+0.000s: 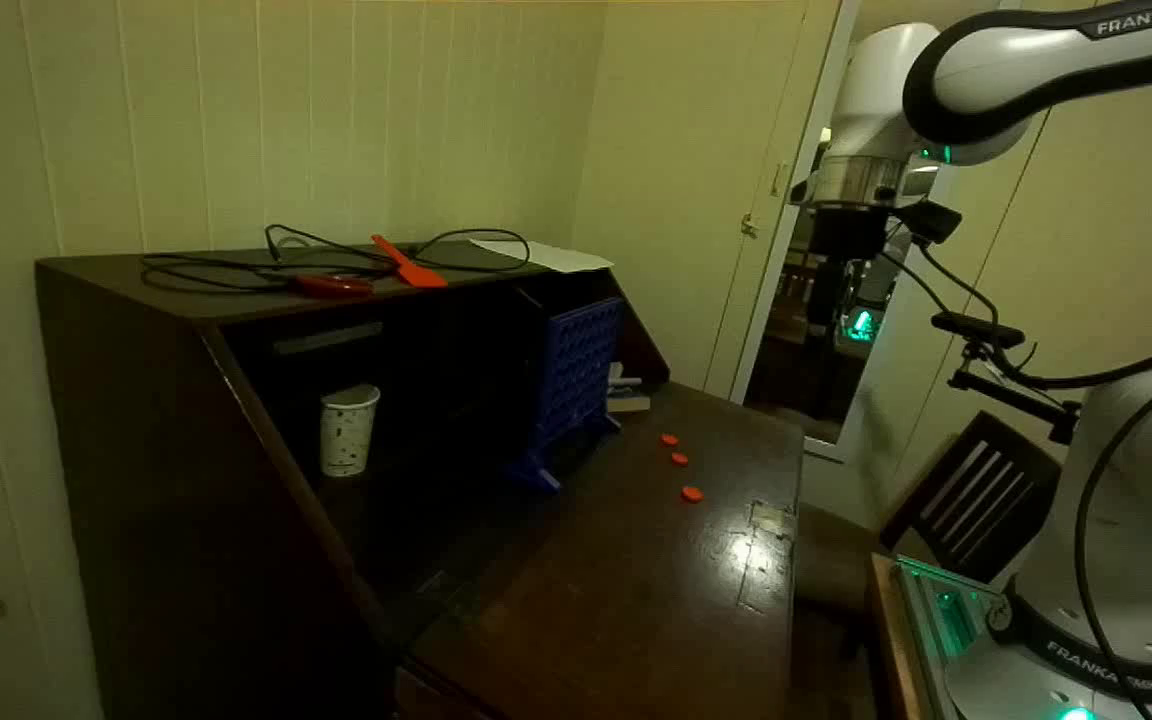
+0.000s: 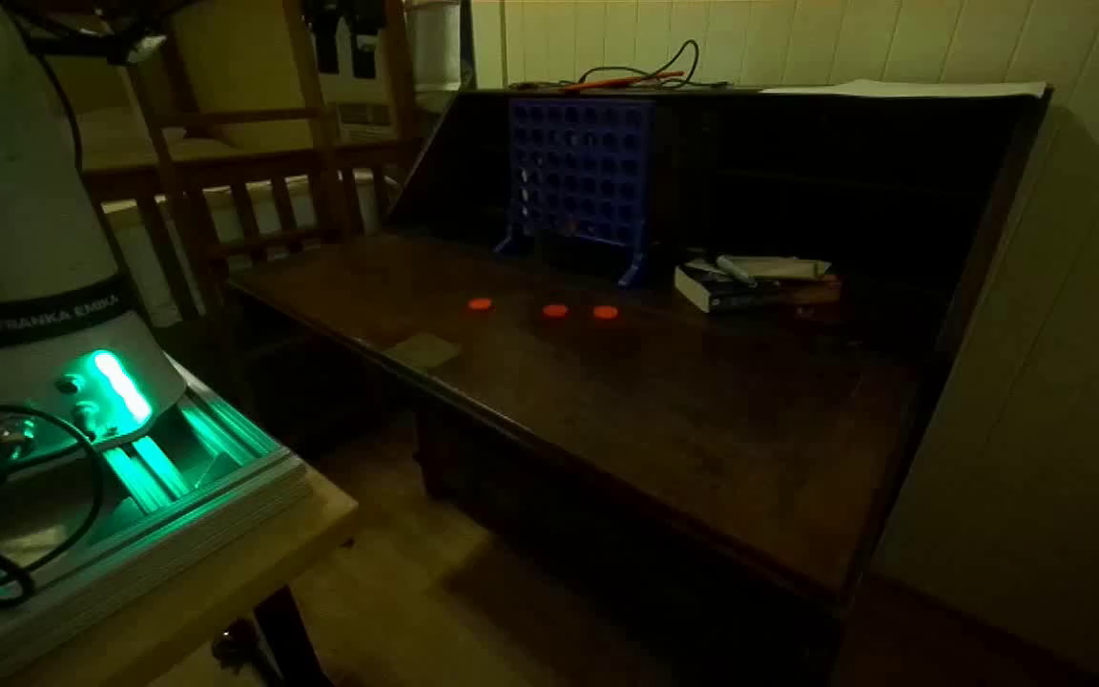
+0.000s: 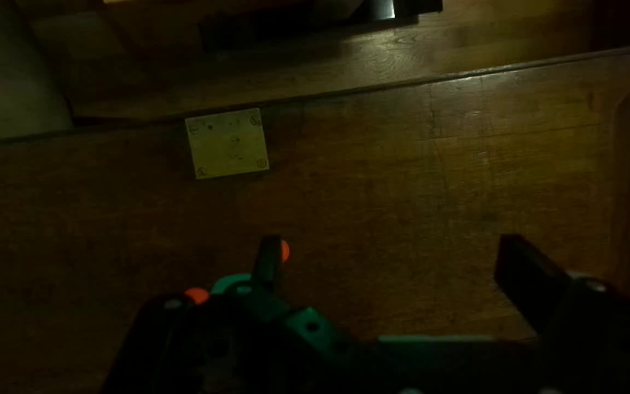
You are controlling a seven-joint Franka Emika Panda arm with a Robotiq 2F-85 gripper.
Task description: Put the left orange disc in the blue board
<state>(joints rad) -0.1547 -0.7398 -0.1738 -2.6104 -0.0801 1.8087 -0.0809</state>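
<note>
The left orange disc (image 2: 480,304) lies flat on the desk (image 2: 664,410), in front of the blue board (image 2: 580,172) and apart from it; both exterior views give it to me, along with the other 2 discs (image 2: 555,311), which lie nearer each other, also in front of the board. My gripper (image 3: 391,249) has its jaws spread wide, released, with desk wood showing between them. I read that from the wrist view, where 2 discs peek past 1 finger (image 3: 267,261), and I cannot tell which 2. That view also brings up 4 screws in a metal plate (image 3: 227,143), which sits farther from the board than the discs do.

Only an exterior view shows me the speckled cup (image 1: 348,430), upright in the desk's open compartment, left of the board; I cannot make out what it holds. The board's slots are too dim to judge. A book (image 2: 716,291) right of the board carries pale packets (image 2: 774,267). An orange-red spatula (image 1: 411,265) and a white sheet (image 1: 548,257) lie on the desk's top, higher than the board.
</note>
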